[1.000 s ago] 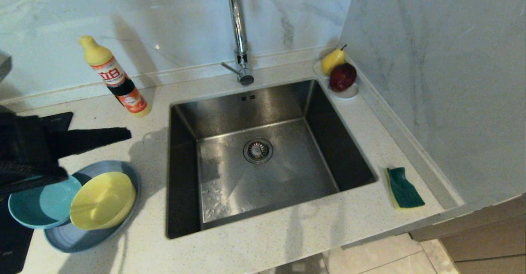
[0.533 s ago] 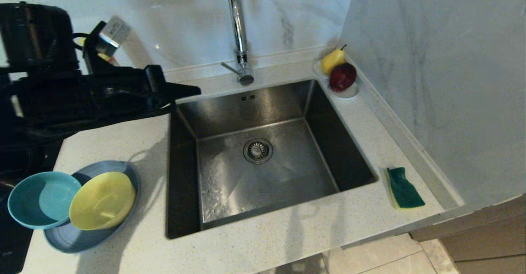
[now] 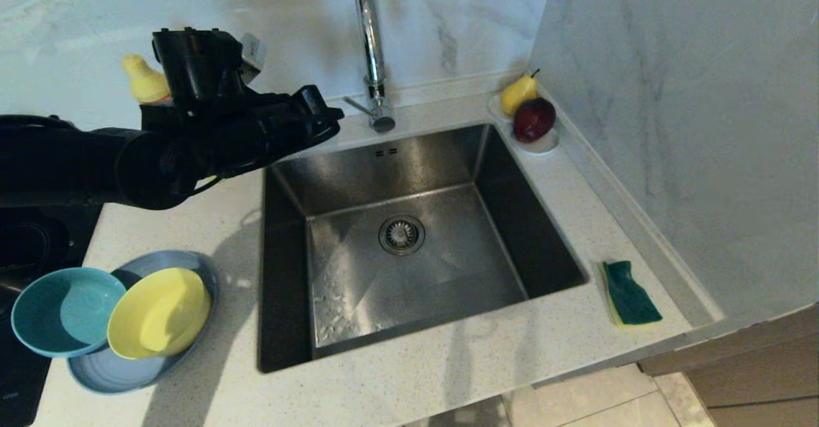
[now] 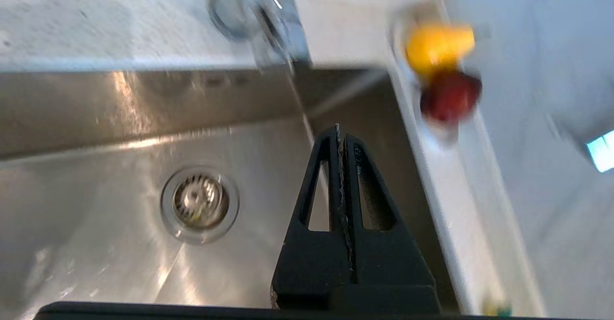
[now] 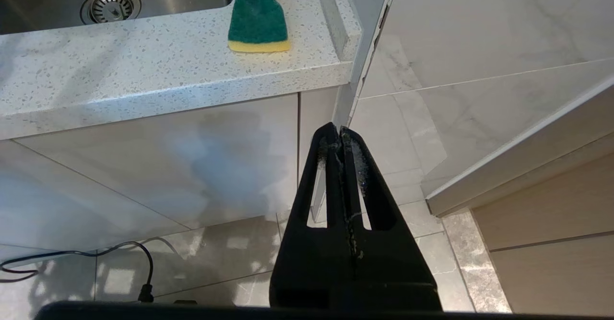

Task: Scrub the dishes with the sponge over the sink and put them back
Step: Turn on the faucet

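The dishes stand left of the sink: a teal bowl [image 3: 64,312] and a yellow bowl [image 3: 157,312] rest on a grey-blue plate [image 3: 109,372]. The steel sink [image 3: 358,299] is bare around its drain [image 3: 402,234]. The green-and-yellow sponge [image 3: 630,292] lies on the counter right of the sink, green side up, and shows in the right wrist view too [image 5: 258,15]. My left gripper [image 3: 336,120] hangs shut and holds nothing above the sink's back left corner, well above and behind the dishes; its tips [image 4: 341,135] point over the basin [image 4: 96,190]. My right gripper [image 5: 338,135] is shut, out past the counter's front edge, near the sponge.
A yellow-capped detergent bottle [image 3: 144,78] stands half hidden behind my left arm. The chrome tap [image 3: 371,43] rises behind the sink. A white saucer [image 3: 540,142] with a pear and a red apple sits at the back right corner. A marble wall closes the right side. A black hob [image 3: 25,241] lies far left.
My left arm has come down and swung from beside the dishes right and back toward the sink's back left corner, fingers still shut. The dishes and sponge have not moved.
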